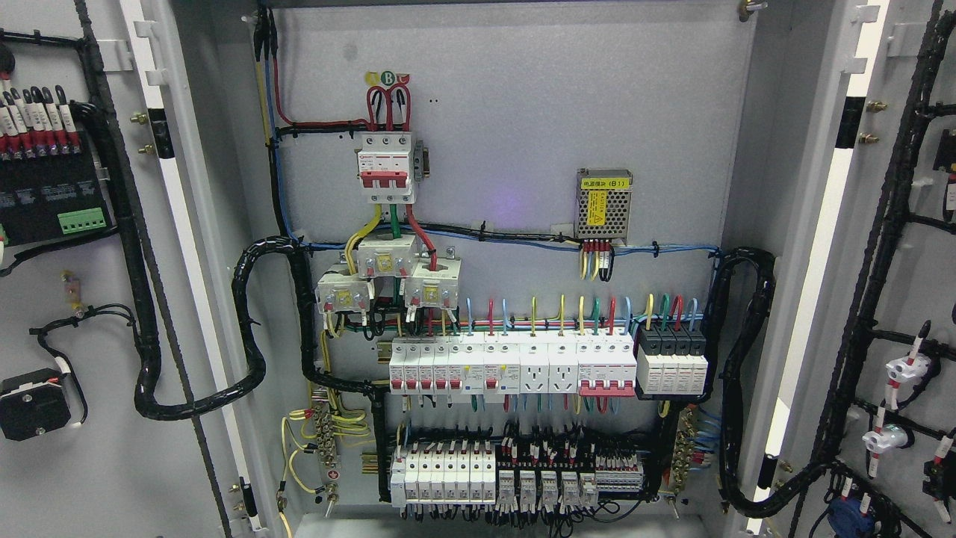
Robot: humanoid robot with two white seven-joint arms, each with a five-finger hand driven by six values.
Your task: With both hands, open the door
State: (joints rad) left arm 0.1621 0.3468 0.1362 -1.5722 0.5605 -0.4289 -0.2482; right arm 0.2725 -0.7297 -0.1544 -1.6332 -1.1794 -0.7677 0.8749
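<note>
Head view: both doors of the cabinet stand wide open. The left door [89, 314] is swung out at the picture's left, its inner face showing a black module with a green terminal strip [81, 220] and a thick black cable loom. The right door [896, 299] is swung out at the right, with black wiring and small white-and-red fittings on its inner face. Between them lies the grey back panel [523, 112]: a red-and-white main breaker [386, 167] at upper middle, a perforated power supply [603, 203] to its right, a row of breakers [515, 366] across the middle, and terminal blocks [515, 474] below. Neither hand is in view, so their state cannot be told.
</note>
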